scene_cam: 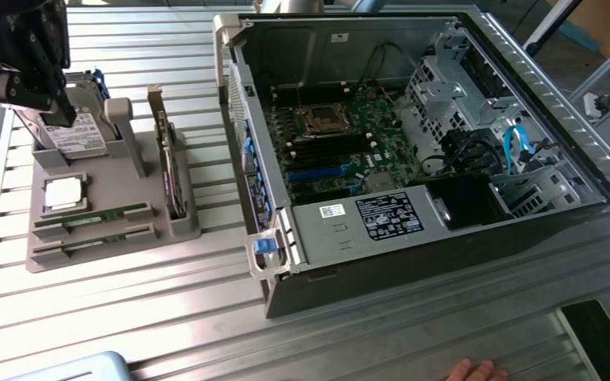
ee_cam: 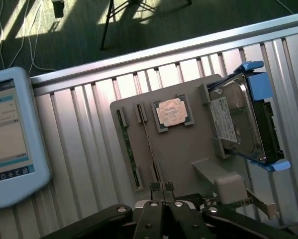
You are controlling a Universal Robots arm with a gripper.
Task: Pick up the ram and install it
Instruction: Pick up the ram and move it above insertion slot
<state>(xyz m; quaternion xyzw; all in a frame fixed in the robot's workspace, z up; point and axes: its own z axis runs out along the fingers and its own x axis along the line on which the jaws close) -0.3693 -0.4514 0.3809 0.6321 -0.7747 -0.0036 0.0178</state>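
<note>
Labels too small to read: white sticker on the HDD, black PSU label inside the open PC case, and the tablet screen. Ram stands on its long edge in a slot of the gray tray, left-centre of the exterior view, next to a CPU. Gripper hangs at upper left of the exterior view, over the tray's HDD end, clear of the ram; fingers pressed together w/ nothing between them.
</note>
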